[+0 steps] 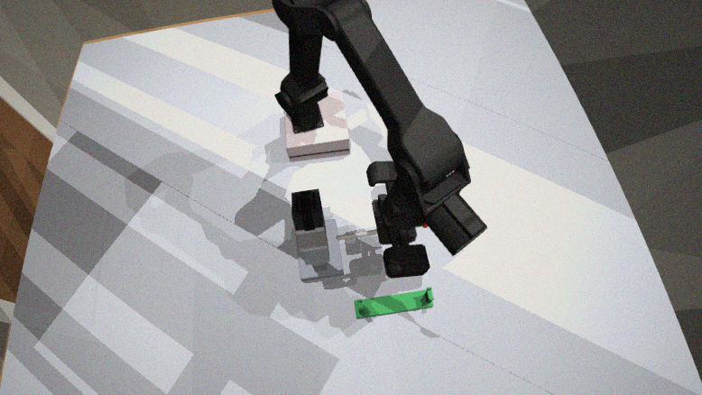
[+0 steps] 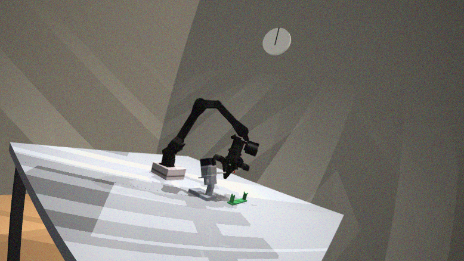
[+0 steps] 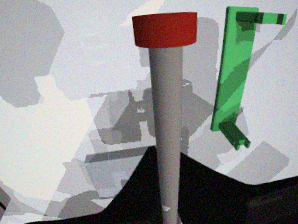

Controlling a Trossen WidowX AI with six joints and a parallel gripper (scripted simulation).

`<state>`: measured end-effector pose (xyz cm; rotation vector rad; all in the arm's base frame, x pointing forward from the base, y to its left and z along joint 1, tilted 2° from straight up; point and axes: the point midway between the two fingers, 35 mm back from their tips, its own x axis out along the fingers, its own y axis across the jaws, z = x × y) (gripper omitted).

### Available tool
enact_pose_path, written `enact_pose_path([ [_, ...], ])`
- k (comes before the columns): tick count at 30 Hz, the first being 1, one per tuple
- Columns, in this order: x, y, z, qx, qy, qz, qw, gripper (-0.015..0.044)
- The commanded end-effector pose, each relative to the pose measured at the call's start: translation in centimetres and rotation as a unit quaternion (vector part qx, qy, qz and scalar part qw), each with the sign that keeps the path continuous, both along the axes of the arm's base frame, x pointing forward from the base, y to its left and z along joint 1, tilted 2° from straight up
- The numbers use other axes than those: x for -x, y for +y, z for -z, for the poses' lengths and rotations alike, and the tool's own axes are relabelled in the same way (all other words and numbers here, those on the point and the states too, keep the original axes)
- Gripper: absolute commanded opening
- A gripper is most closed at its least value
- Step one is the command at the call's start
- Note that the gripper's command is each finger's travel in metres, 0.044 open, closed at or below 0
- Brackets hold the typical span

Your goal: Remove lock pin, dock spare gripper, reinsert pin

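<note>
You have the worktop spread beneath the arm, which reaches out from its base block and bends down to the pincer. Just beside the pincer, toward the base, stands the mount with the spare gripper already seated on top of it, dark against the grey socket. On the far side of the pincer from the base block lies the green cradle, bare, flat on the worktop and well apart from the mount.

Your pincer is pinching the lock pin: the wrist view shows the grey shaft running out from between the jaws to its red head. From above, the pin lies level, its free tip pointing at the mount's side and stopping just short of it, as far as I can judge.

So the step in hand looks like the insertion, and that is where you can lose it. If the tip meets the socket wall instead of the bore, the thin shaft may skid in the jaws or cock sideways. If the spigot hole is not lined up with the socket hole, the pin may enter and jam partway. Push hard while misaligned and you may shove the whole mount across the worktop.
</note>
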<state>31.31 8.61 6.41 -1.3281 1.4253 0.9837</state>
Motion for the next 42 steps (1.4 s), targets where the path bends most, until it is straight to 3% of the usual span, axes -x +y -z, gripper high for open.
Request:
enact_pose_path([
  [1,0.3,-0.1,2.3,0.002,0.008,0.002,1.000,0.0000],
  [8,0.4,-0.2,4.0,0.002,0.005,0.002,1.000,0.0000],
  [42,0.7,-1.7,3.7,0.002,-0.001,0.001,1.000,0.0000],
])
